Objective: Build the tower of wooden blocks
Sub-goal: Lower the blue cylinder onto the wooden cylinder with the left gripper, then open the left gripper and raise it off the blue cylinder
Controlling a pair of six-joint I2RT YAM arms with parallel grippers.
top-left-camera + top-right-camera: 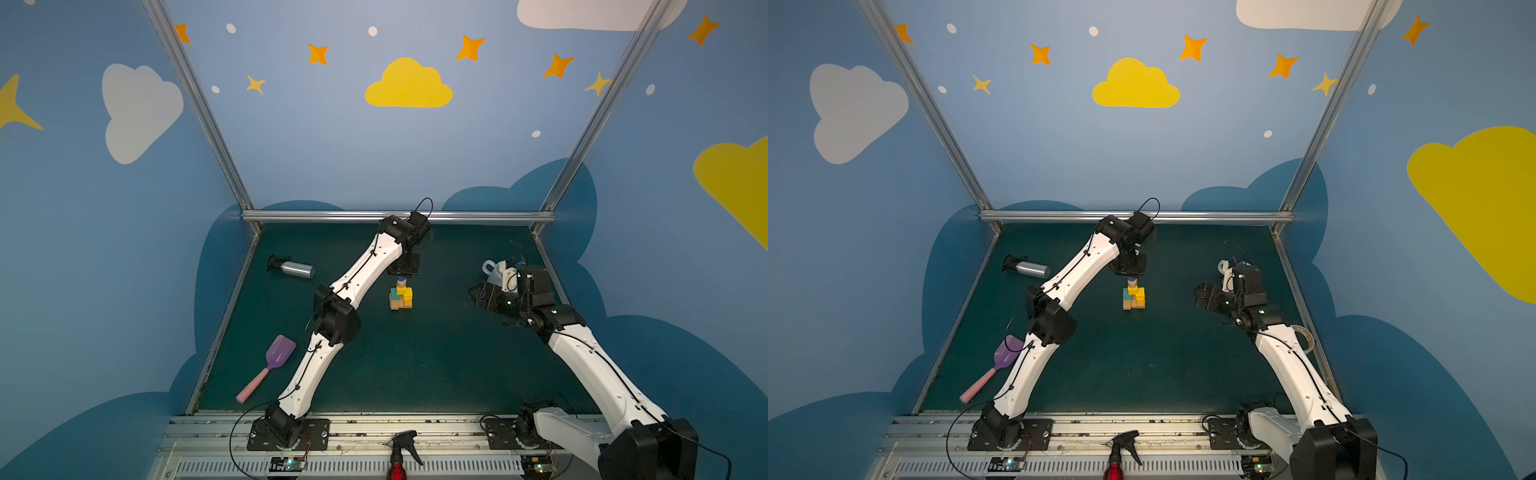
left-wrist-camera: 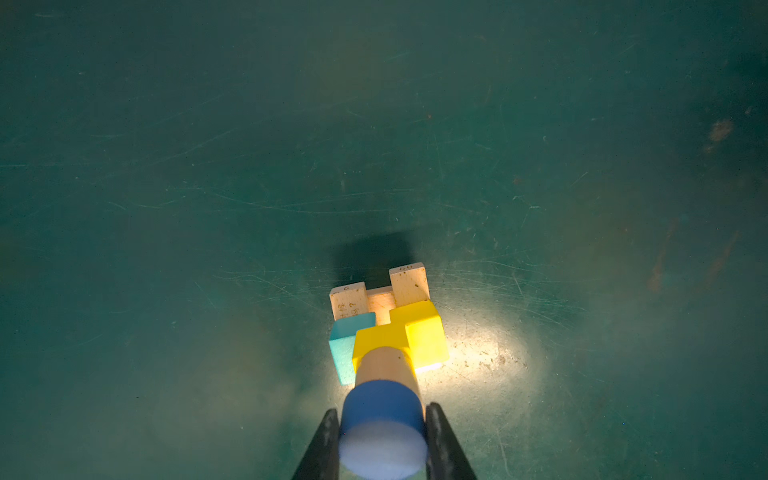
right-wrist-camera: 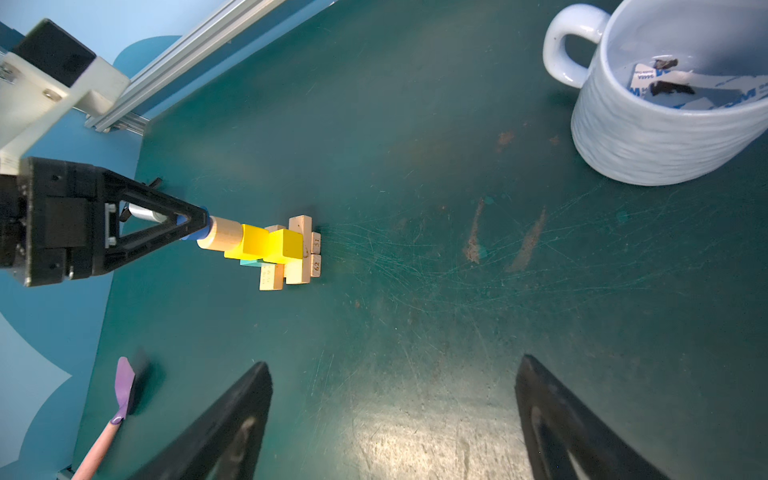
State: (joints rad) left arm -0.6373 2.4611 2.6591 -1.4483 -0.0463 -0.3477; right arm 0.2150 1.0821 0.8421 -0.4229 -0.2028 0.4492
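Overhead, in both top views, the small tower of painted and tan wood blocks (image 1: 401, 298) (image 1: 1134, 299) stands upright on the dark green table mat (image 1: 415, 365), near the middle and somewhat toward the back. The left gripper (image 1: 401, 276) (image 1: 1133, 275) points straight down over the tower's top. The right gripper (image 1: 474, 296) (image 1: 1198, 296) hangs well apart on the right side, just in front of the pale grey ceramic mug (image 1: 493, 271). A silver metal spray bottle (image 1: 297, 269) lies on its side at back left, and a purple plastic scoop with a pink handle (image 1: 281, 351) lies at front left beside the left arm. From the left wrist view, the two black fingers (image 2: 326, 444) are pressed against opposite sides of the blue short cylinder (image 2: 382, 424), so this gripper is closed on it. That piece sits on the tan wooden cylinder (image 2: 386, 363), which rests on a yellow cube (image 2: 374, 337); a second yellow cube (image 2: 420, 330) and a teal cube (image 2: 345, 347) flank it, over crossed tan oblong planks (image 2: 409, 282). From the right wrist view, the right gripper (image 3: 392, 370) has its jaws spread wide with only bare mat between them. The tower (image 3: 282, 249) stands apart, capped by the left gripper (image 3: 199, 220), with the mug (image 3: 656, 137) off to one side.
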